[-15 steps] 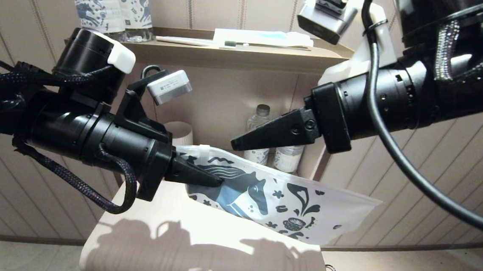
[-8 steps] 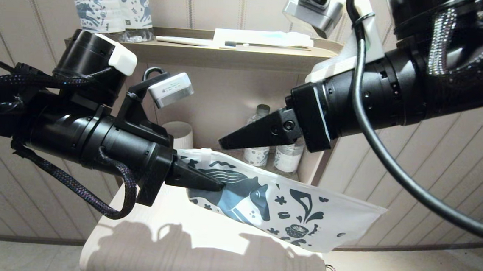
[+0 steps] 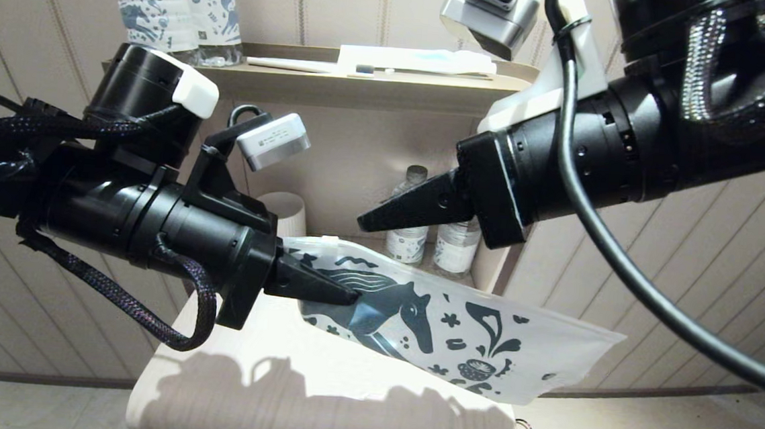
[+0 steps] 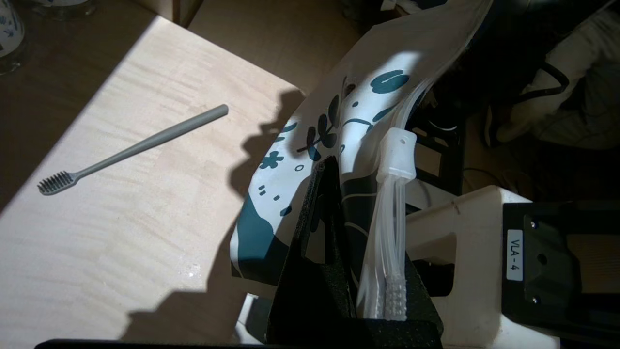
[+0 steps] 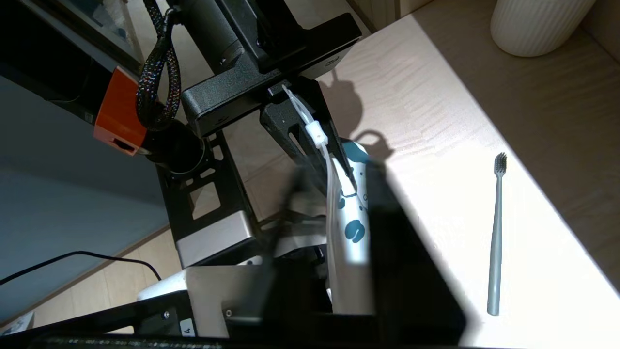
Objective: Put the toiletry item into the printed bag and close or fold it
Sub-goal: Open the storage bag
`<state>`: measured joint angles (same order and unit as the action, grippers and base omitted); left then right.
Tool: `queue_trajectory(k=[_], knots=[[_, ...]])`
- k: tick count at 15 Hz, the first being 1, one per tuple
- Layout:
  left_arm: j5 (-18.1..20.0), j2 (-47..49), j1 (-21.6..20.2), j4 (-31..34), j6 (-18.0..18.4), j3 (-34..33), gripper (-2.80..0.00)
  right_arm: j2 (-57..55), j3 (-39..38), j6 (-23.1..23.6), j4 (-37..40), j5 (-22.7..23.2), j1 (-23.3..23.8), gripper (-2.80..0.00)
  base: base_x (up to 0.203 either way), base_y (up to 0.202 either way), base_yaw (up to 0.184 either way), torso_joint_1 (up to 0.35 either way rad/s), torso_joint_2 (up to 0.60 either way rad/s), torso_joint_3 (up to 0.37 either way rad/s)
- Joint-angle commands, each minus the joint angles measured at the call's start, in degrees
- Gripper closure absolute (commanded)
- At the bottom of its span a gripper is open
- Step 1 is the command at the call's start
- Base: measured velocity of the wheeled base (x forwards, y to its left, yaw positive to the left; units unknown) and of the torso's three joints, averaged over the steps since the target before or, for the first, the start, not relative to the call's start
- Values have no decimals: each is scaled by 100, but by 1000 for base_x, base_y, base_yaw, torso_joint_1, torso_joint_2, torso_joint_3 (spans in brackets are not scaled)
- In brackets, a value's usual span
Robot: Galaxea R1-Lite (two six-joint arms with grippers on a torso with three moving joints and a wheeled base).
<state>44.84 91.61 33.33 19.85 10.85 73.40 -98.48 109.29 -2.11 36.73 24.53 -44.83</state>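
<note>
My left gripper (image 3: 350,296) is shut on the zip end of the printed bag (image 3: 469,328), a white pouch with a dark blue horse. It holds the bag in the air above the pale table (image 3: 317,385). The bag's white slider (image 4: 398,150) sits just beyond the left gripper (image 4: 348,194). My right gripper (image 3: 363,225) hovers open just above the bag's top edge; in the right wrist view the bag (image 5: 351,228) shows between the spread fingers of this gripper (image 5: 334,174). The grey toothbrush (image 4: 135,148) (image 5: 495,232) lies flat on the table, apart from both grippers and hidden in the head view.
On the top shelf stand water bottles (image 3: 174,18), beside a white toothbrush (image 3: 298,65) and a packet with a light-blue stripe (image 3: 413,58). The lower shelf holds a ribbed white cup (image 3: 285,211) (image 5: 533,24) and small bottles (image 3: 410,210).
The right arm shifted slightly left over the bag. The bag's free end drifted right and lower in the left gripper's hold.
</note>
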Motion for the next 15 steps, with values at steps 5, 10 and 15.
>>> queue_trajectory(k=[5, 10, 15], knots=[[25, 15, 42, 10, 5, 8, 0, -141, -20, 8, 10, 17, -222, 0, 0, 0, 0, 0, 0, 0], [16, 6, 51, 19, 5, -1, 0, -216, -31, 26, -17, 105, -271, 0, 0, 0, 0, 0, 0, 0], [16, 6, 76, 10, 5, -1, 0, -172, 31, 44, -17, 114, -271, -280, 0, 0, 0, 0, 0, 0]])
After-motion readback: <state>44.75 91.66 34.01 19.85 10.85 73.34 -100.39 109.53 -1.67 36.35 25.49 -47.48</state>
